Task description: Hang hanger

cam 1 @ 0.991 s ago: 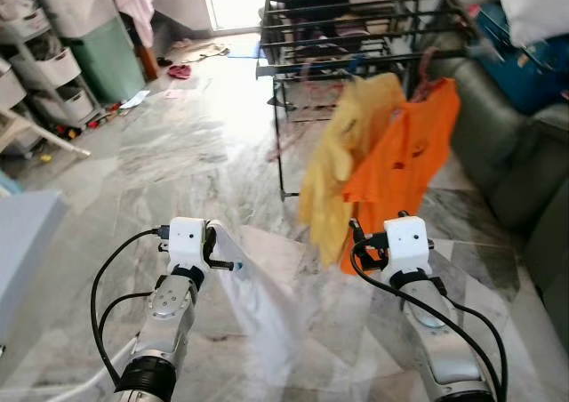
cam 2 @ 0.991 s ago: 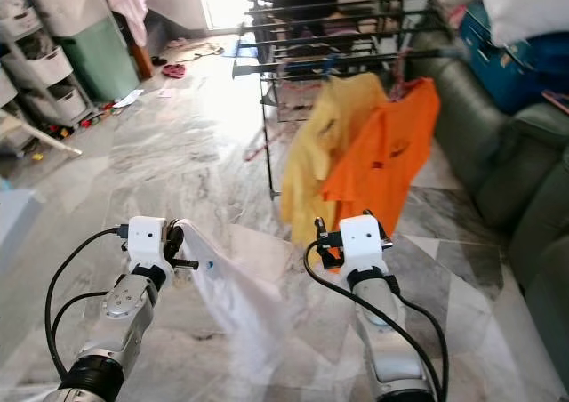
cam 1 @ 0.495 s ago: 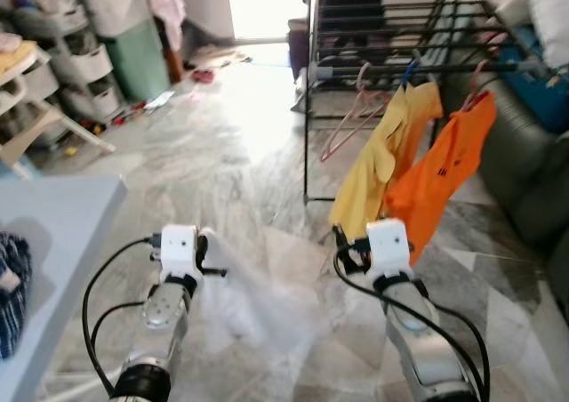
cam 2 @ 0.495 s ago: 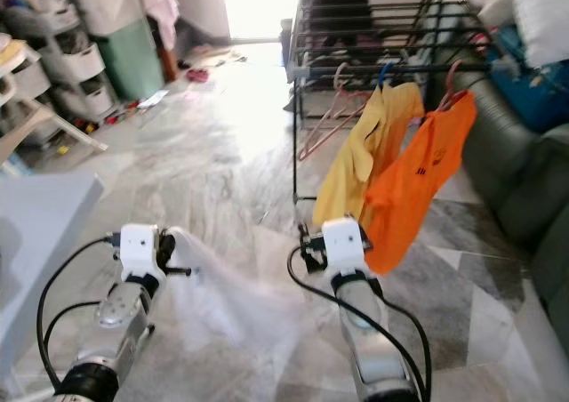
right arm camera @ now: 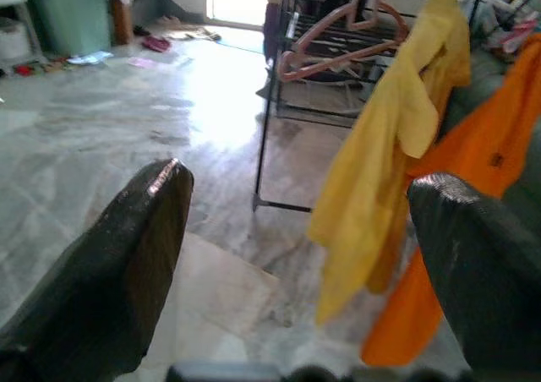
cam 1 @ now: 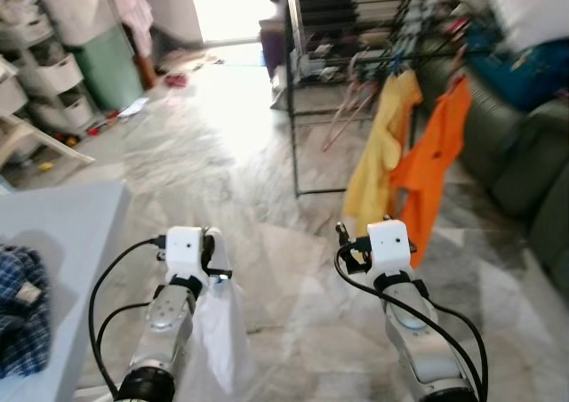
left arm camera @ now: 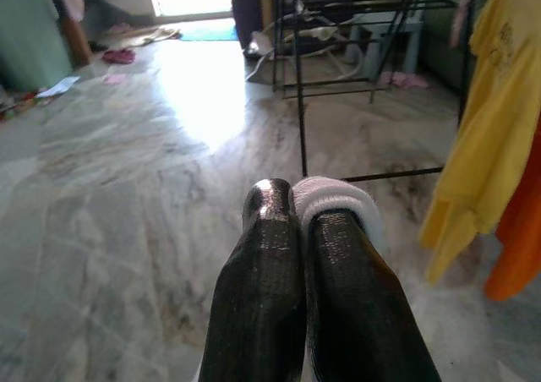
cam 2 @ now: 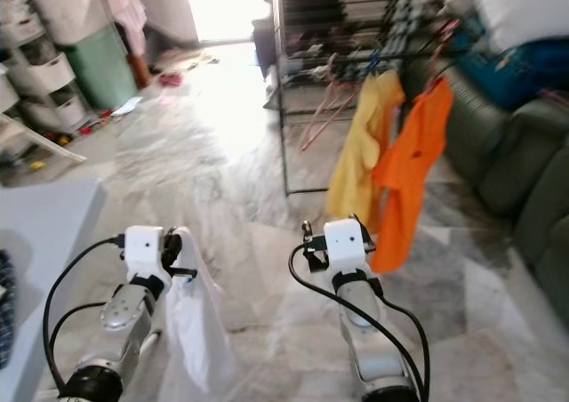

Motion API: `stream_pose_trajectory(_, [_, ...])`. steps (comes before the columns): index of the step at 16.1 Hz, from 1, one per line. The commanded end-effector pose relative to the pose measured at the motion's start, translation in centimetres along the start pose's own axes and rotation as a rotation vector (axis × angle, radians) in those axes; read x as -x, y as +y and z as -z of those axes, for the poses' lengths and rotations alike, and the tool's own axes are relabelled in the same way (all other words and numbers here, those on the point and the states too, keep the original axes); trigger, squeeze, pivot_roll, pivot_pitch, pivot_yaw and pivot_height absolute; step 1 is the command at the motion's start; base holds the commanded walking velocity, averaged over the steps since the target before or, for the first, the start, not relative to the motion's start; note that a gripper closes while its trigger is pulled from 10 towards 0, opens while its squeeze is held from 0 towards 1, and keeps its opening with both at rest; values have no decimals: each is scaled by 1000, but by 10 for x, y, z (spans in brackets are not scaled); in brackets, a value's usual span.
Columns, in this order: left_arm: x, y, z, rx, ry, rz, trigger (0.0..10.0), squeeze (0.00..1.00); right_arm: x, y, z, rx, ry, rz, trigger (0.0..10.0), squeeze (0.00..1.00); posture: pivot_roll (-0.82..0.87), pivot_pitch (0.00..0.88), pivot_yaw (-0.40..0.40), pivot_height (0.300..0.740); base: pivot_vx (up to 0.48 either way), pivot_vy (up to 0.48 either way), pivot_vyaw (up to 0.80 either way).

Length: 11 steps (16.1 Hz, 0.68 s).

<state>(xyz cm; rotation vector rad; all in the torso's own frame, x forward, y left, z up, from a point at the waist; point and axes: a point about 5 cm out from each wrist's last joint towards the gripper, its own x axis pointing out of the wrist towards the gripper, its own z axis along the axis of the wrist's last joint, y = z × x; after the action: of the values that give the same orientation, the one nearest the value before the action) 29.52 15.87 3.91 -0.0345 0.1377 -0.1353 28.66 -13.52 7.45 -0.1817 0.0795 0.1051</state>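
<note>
Left end effector (left arm camera: 296, 221), fingers pinching a white garment (cam 1: 218, 344) that dangles toward the floor, is in the carrying step, right end effector (right arm camera: 296, 230) spread empty; next, approach the drying rack (cam 1: 356, 55) beside the yellow shirt (cam 1: 378, 148).

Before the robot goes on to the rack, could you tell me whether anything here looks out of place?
The left gripper is shut on a white cloth, with no hanger visible in it. Slippers and small bits lie on the floor by the doorway. The yellow shirt and orange shirt hang normally.
</note>
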Motion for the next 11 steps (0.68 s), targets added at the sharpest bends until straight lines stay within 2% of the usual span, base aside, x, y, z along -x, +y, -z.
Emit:
stream_pose_trajectory(1, [-3, -5, -12, 1, -66, 27, 10000, 0, 1, -4, -2, 15, -19, 5, 10000, 0, -214, 0, 118, 740, 0, 0, 0])
stream_pose_trajectory(3, [-3, -4, -12, 4, -69, 29, 10000, 0, 2, -2, -4, 28, -36, -2, 10000, 0, -214, 0, 116, 740, 279, 0, 219])
stream_pose_trajectory(6, [-2, -5, -12, 13, -69, 34, 10000, 0, 2, -4, -5, 25, -37, 3, 10000, 0, -214, 0, 114, 740, 343, 0, 629])
stream_pose_trajectory(11, [-2, -12, -10, 21, -66, 56, 10000, 0, 0, -4, -4, 13, -30, 14, 10000, 0, -216, 0, 114, 740, 390, 0, 0])
